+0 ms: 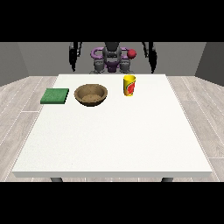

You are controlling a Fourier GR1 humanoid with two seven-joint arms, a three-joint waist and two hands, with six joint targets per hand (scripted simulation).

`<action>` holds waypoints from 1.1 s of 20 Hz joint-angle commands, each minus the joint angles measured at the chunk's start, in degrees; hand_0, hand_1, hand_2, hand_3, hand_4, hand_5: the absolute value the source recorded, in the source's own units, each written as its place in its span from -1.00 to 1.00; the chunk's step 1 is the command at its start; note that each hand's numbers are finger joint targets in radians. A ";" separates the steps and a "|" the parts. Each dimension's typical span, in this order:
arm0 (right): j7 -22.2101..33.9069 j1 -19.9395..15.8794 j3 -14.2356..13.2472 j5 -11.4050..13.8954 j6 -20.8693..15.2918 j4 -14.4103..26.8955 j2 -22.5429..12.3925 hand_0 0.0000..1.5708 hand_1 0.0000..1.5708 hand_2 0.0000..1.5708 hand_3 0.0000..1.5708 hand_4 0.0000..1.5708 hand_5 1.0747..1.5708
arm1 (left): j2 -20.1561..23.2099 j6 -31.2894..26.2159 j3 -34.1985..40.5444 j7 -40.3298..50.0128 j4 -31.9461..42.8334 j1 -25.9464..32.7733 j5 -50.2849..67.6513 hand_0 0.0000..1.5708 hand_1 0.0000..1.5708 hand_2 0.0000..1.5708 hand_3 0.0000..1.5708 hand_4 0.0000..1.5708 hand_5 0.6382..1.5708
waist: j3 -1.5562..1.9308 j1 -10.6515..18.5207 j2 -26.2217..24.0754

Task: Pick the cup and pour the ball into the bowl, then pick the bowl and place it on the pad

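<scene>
A yellow cup (129, 85) with a red mark stands upright on the white table (113, 140), right of centre near the far edge. No ball shows in it from here. A brown bowl (91, 94) sits to the cup's left, with a flat green pad (55, 96) further left. Both hands hang beside the robot's body behind the far edge, away from every object. The hand at the view's left (73, 65) and the hand at the view's right (153, 66) hold nothing, and their fingers point straight down.
The robot's torso (112, 59) stands behind the middle of the far edge, with the red ball in the air in front of it, above the cup. Wooden floor surrounds the table. The table's near half is bare white surface.
</scene>
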 commanded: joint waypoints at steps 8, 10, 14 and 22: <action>5.80 1.93 -9.15 -12.73 7.96 -4.97 -6.39 -1.00 -1.00 -1.00 -1.00 -1.00 0.99 | -1.77 2.01 3.68 11.23 -10.02 -6.19 7.32 -1.00 -1.00 -1.00 -1.00 -1.00 0.97 | 0.77 -3.64 -14.92; 2.82 2.16 -11.51 -14.06 10.45 -4.16 -8.33 -1.00 -1.00 -1.00 -1.00 -1.00 0.99 | -1.36 1.41 3.46 10.93 -12.34 -5.72 7.69 -1.00 -1.00 -1.00 -1.00 -1.00 0.97 | 0.70 -1.67 -11.14; 1.72 -0.11 -13.10 -14.76 9.83 -5.03 -7.54 -1.00 -1.00 -1.00 -1.00 -1.00 1.00 | 4.21 -2.62 10.90 9.74 -11.83 -8.88 12.88 -1.00 -1.00 -1.00 -1.00 -1.00 0.95 | 0.68 -1.68 -6.35; -2.75 -3.79 -14.73 -15.49 13.29 -2.09 -8.28 -1.00 -1.00 -1.00 -1.00 -1.00 1.00 | 0.55 -1.43 9.63 -5.17 -2.78 -10.50 7.78 -1.00 -1.00 -1.00 -1.00 -1.00 0.91 | 0.67 -3.36 1.47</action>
